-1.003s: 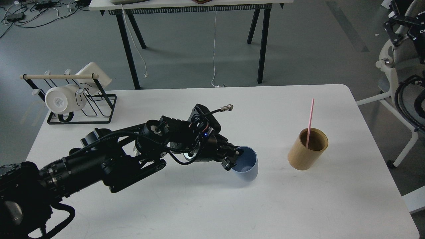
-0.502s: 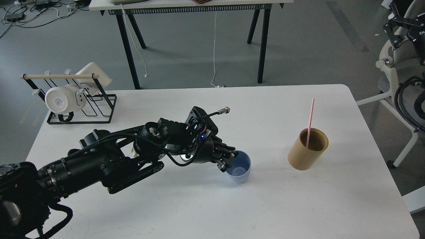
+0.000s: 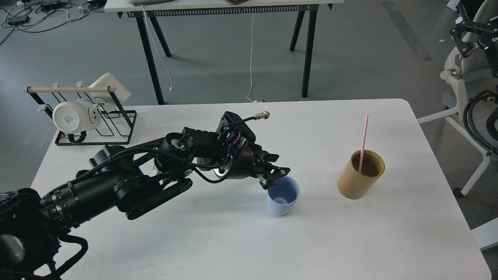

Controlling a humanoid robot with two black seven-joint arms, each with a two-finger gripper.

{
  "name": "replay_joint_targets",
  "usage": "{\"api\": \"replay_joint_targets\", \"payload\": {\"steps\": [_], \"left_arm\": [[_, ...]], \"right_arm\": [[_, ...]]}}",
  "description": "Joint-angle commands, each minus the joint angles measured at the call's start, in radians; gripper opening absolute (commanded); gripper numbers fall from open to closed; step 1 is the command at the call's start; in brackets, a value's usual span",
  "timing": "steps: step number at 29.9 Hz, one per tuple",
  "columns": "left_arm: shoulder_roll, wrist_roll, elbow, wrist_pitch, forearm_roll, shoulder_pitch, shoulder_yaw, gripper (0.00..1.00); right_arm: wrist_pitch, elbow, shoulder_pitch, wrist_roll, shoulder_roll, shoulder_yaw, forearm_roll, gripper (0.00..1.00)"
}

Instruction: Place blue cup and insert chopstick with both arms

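The blue cup (image 3: 283, 200) stands upright on the white table (image 3: 241, 241), mouth up, near the middle. My left gripper (image 3: 277, 171) sits just above and left of the cup's rim, its fingers spread apart and off the cup. A pink chopstick (image 3: 363, 136) stands tilted in a round bamboo holder (image 3: 360, 175) to the right of the cup. Part of my right arm shows at the right edge; its gripper fingers are out of view.
A black wire rack (image 3: 97, 124) with a white mug (image 3: 74, 116) and a white board stands at the table's back left. A chair is off the table's right edge. Another table's legs stand behind.
The blue cup went from tilted in my left gripper to upright on the table. The gripper has opened, let go and lifted slightly up and back from the rim.
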Motion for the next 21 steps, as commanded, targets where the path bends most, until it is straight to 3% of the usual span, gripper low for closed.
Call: {"api": "replay_joint_targets", "payload": {"steps": [1, 4, 9, 12, 16, 21], "left_arm": [[-0.001, 0.005, 0.005, 0.000, 0.000, 0.004, -0.187, 0.85], [0.007, 0.000, 0.027, 0.000, -0.097, 0.008, -0.302, 0.96], [0.021, -0.001, 0.149, 0.000, -0.487, 0.000, -0.435, 0.98], [0.021, 0.005, 0.235, 0.000, -0.792, -0.002, -0.452, 0.98], [0.025, 0.011, 0.341, 0.000, -1.217, -0.009, -0.452, 0.99], [0.048, 0.006, 0.459, 0.000, -1.555, -0.055, -0.456, 0.99]], "right_arm": [[0.000, 0.004, 0.000, 0.002, -0.036, -0.014, -0.009, 0.99], [0.000, 0.009, 0.000, 0.002, -0.082, -0.029, -0.066, 0.99], [0.000, 0.016, -0.002, 0.000, -0.138, -0.034, -0.233, 0.99], [-0.010, 0.076, -0.022, 0.000, -0.188, -0.035, -0.315, 0.99], [-0.105, 0.183, -0.045, 0.002, -0.240, -0.061, -0.443, 0.99], [-0.171, 0.291, -0.072, 0.003, -0.270, -0.067, -0.577, 0.99]]}}
